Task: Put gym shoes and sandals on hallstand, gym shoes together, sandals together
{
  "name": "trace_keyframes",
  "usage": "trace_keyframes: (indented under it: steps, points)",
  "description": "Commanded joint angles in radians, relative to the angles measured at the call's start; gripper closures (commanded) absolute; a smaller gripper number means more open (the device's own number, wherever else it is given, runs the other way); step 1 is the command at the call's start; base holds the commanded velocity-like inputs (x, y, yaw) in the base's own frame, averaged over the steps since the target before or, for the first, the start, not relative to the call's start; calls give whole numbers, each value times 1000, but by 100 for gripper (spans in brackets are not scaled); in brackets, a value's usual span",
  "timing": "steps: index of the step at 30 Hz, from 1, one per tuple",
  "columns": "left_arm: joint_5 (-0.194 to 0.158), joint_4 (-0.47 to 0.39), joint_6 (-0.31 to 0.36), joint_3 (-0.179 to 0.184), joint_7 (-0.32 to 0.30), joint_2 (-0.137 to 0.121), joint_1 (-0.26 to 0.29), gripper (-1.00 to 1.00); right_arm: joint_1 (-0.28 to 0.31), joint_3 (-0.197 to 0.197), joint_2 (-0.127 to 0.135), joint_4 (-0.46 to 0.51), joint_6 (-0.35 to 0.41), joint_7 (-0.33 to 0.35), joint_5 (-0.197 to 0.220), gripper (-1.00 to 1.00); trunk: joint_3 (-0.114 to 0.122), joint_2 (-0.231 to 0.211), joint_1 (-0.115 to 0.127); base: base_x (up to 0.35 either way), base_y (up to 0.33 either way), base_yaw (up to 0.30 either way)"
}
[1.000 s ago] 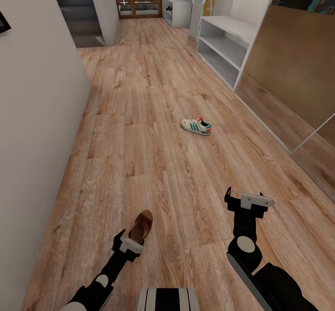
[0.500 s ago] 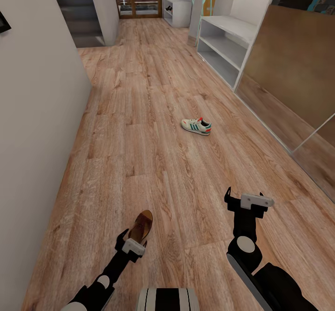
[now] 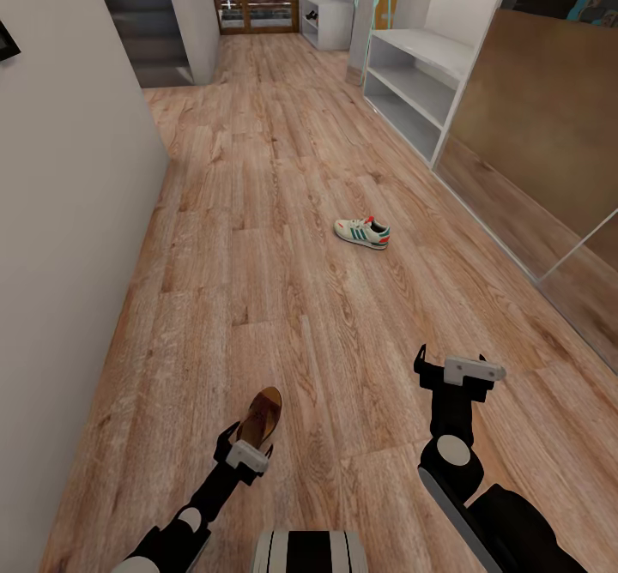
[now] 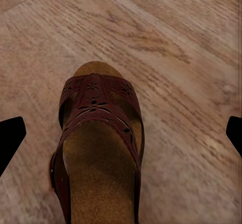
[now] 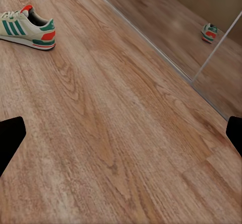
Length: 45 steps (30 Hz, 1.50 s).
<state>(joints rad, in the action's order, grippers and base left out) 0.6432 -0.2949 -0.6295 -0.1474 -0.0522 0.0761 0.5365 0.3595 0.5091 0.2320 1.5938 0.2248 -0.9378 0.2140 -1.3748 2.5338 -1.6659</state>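
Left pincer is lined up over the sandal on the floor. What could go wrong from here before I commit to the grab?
1. The left pincer is open, straddling the sandal near its toe end; closing there may tip the heel or let it slip.
2. The corridor floor lies right under the sandal, so lowering too far could jam the fingertips.
3. The gym shoe lies between you and the hallstand; driving there could knock it.
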Motion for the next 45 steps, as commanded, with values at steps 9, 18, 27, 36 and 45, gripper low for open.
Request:
trace_keyframes:
  steps: [9,18,27,36,45]
  points:
    - [-26,0,-7,-33,-64,-15,0,-100,1,3,1,2,10,-7,2,-100,-1,0,0,0,0,0]
    - [-66,-1,-8,-50,-89,-27,0,-100,1,3,1,2,10,-7,3,-100,-1,0,0,0,0,0]
    - [-88,-1,-8,-55,-99,-40,0,-100,1,3,1,2,10,-7,3,-100,-1,0,0,0,0,0]
    - [-117,-1,-8,-57,-103,-45,0,-100,1,3,1,2,10,-7,3,-100,-1,0,0,0,0,0]
    - [-142,-1,-7,-57,-104,-46,0,-100,1,3,1,2,8,-7,3,-100,-1,0,0,0,0,0]
